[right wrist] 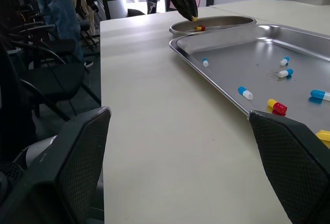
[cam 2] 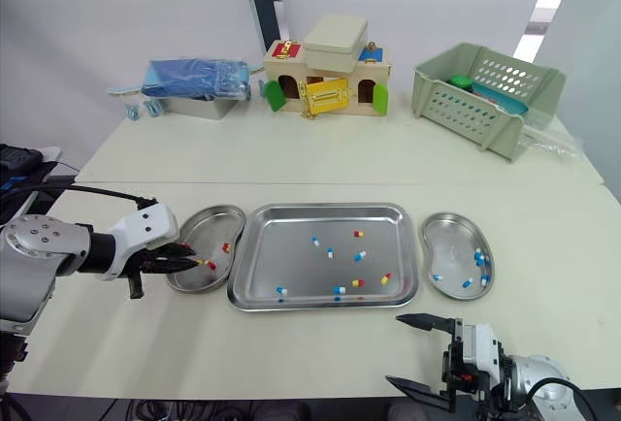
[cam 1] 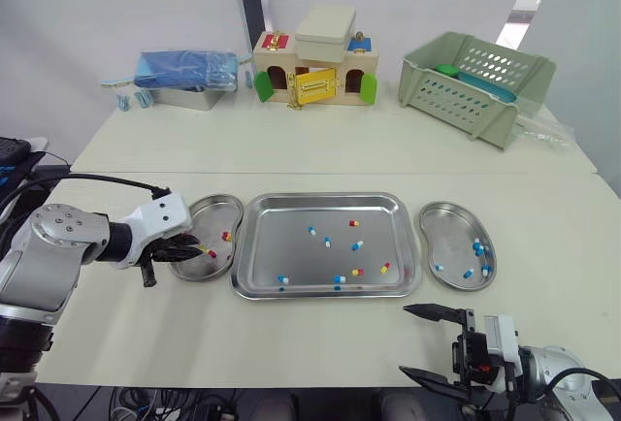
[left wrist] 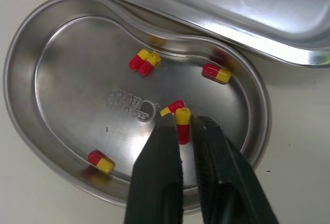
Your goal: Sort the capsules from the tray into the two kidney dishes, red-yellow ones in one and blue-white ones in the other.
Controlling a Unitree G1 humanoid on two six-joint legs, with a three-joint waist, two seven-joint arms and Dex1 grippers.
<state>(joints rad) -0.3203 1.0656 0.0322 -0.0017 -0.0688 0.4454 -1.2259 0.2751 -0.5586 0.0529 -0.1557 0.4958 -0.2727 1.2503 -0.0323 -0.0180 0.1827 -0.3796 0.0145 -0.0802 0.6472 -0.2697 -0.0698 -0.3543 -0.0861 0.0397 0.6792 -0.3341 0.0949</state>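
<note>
While the left gripper (left wrist: 184, 123) is closed on its red half, the red-yellow capsule (left wrist: 182, 115) lies with its long axis in line with the two black fingers. Its yellow end sticks out past the tips and points right, toward the tray (cam 1: 320, 198). The capsule is a smooth, glossy little cylinder with rounded ends, held over the near part of the left kidney dish (left wrist: 20, 43). This dish is a shallow, bean-shaped bowl of brushed steel with a rolled rim and a faint stamped mark on its floor.

Just beside the held capsule a second red-yellow one (left wrist: 171, 107) rests on the dish floor. A touching pair (left wrist: 144, 61), a single (left wrist: 216, 73) near the tray-side wall and another (left wrist: 100, 161) lie in the same dish.

The rectangular steel tray, with rounded corners, sits between the two dishes and carries scattered capsules of both colours. The right kidney dish (cam 1: 451, 208) holds blue-white capsules (cam 1: 477, 246).

The right gripper (cam 1: 404, 340) hangs spread wide at the near edge of the table, well apart from the tray
</note>
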